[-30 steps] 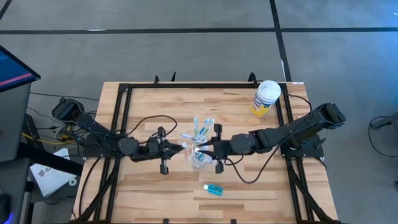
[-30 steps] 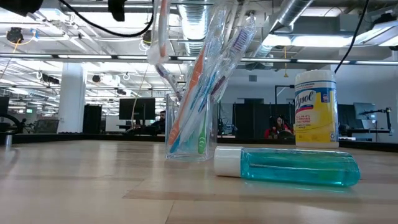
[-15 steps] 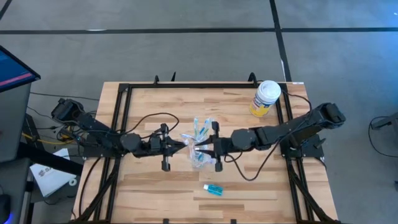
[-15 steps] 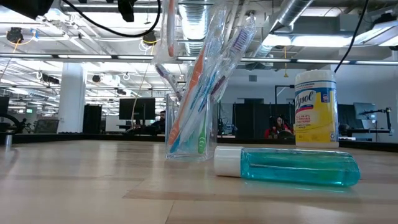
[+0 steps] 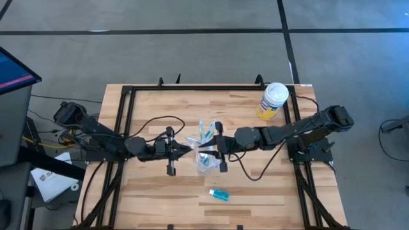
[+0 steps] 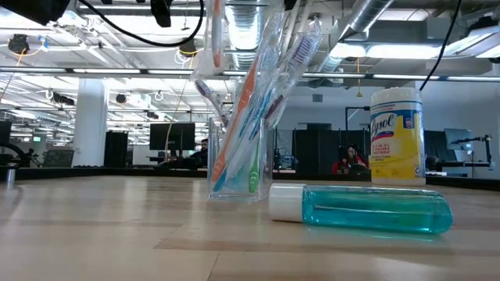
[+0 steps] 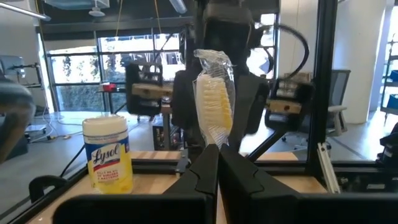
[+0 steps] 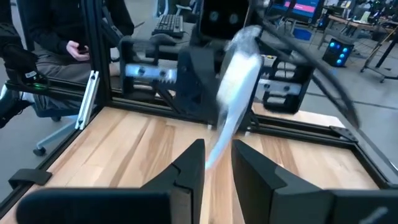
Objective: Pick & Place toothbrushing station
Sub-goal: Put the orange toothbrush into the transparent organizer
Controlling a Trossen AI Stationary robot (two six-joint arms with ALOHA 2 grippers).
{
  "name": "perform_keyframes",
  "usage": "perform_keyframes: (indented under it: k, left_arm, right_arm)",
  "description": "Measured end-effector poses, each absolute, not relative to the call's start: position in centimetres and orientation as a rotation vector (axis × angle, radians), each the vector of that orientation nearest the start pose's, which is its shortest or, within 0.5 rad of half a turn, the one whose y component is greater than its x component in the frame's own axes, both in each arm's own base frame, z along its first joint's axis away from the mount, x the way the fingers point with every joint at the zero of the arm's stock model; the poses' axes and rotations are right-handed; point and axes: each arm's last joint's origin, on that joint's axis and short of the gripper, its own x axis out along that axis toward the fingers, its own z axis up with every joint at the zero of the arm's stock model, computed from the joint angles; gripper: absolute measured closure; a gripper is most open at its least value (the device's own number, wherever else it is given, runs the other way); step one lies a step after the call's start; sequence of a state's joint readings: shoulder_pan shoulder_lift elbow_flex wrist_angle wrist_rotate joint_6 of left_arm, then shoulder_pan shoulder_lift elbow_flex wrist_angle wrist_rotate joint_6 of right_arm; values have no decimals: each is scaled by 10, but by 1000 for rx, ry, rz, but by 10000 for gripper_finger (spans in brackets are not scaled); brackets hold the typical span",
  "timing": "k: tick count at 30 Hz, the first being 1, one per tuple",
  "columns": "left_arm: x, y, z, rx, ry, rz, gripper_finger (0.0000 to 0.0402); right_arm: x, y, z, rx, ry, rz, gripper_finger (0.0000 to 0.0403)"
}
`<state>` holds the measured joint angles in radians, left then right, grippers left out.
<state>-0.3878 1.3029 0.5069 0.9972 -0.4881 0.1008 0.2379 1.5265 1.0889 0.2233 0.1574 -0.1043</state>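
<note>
Your small clear plastic tumbler (image 6: 238, 168) is sitting upright around the middle of the light wooden table (image 5: 153, 191), stuffed with a bundle of thin wrapped toothbrushes (image 6: 258, 101) with orange, blue, green and white handles, all leaning and fanning out over the rim. From above, the tumbler (image 5: 204, 161) sits right between your two arms.

The left gripper (image 5: 190, 150) comes in from the left with its fingers pinched fully together. In its wrist view a wrapped white-bristled toothbrush (image 7: 214, 106) rises right out of the closed fingertips (image 7: 205, 168), so it looks clamped on that brush, though I can't see the contact itself.

The right gripper (image 5: 203, 149) comes in from the right, above the tumbler, nearly nose to nose with the left one. Its fingers (image 8: 189, 165) stand a little apart with a pale wrapped toothbrush (image 8: 236, 81) running down into the gap; it's blurred, so I can't tell if they actually pinch it.

Nearer the front edge, a tiny blue see-through tube with a white cap (image 5: 218, 194) lies on its side, apart from the tumbler. In the far right corner you've got a yellow wipes canister with a white lid (image 5: 273, 101) standing upright.
</note>
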Motion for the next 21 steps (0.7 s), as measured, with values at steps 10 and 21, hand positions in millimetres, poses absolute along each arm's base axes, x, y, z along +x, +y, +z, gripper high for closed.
perform_keyframes:
  k: [10, 21]
  left_arm:
    - [272, -96, 248, 124, -162, 111, 401]
    - [273, -95, 246, 129, -149, 122, 401]
  right_arm:
    - [340, 78, 295, -151, 231, 96, 332]
    - [340, 78, 294, -153, 242, 95, 332]
